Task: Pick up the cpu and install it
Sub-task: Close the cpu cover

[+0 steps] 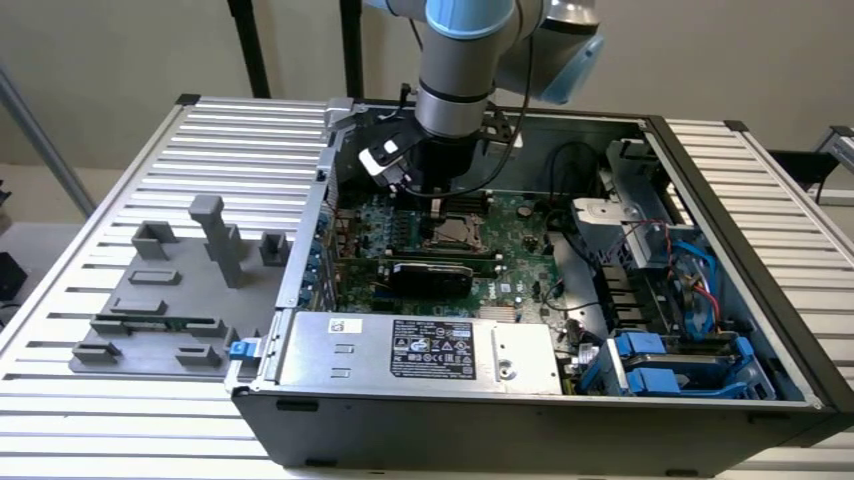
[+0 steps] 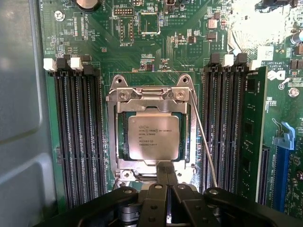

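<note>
my arm reaches down into the open computer case [image 1: 747,300], which lies on the ribbed bench [image 1: 120,180]; my fingers [image 2: 166,177] hang directly over the motherboard [image 2: 156,42]. the cpu [image 2: 154,137] already sits in the socket [image 2: 151,94], silvery top plate up, printed text legible, framed by the metal load frame. the fingers are pressed together with nothing between them, their tips just at the frame's near edge, beside the chip rather than on it. the thin retention lever [image 2: 204,146] runs slantwise along one side of the socket and looks unlatched, though i cannot be sure. memory slots [image 2: 78,132] flank the socket on both sides.

judgement: the chip appears seated, so the work now concerns securing rather than carrying. to do this well i should keep any contact on the frame or lever, never on the pins, press squarely so the chip stays level, and avoid dragging across the top plate. a tilted chip or a lever catching the neighbouring slots would be the main risks. grey fixture blocks [image 1: 214,240] stand on the bench at the exterior view's left, well apart from the case.
</note>
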Controlling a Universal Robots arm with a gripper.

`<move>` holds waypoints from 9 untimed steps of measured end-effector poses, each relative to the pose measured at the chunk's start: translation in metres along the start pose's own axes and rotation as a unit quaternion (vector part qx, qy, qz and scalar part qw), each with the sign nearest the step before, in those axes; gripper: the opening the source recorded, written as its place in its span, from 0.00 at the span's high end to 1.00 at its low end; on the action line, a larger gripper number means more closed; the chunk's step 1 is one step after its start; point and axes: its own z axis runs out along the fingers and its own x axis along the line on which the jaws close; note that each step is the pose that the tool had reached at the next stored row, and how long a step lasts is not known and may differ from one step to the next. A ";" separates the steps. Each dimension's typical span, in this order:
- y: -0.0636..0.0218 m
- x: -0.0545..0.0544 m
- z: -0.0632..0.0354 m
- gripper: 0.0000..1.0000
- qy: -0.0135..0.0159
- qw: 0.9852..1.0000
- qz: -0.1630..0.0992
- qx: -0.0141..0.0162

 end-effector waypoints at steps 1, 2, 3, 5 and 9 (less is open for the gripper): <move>0.0000 0.000 -0.0008 0.89 0.000 1.000 0.000 0.000; 0.0000 0.000 -0.0019 0.89 0.001 1.000 0.000 0.000; -0.0001 0.000 -0.0034 0.89 0.001 1.000 0.000 0.001; -0.0006 0.000 -0.0073 0.89 0.000 1.000 0.000 0.002; -0.0012 0.000 -0.0118 0.89 0.000 1.000 0.000 0.003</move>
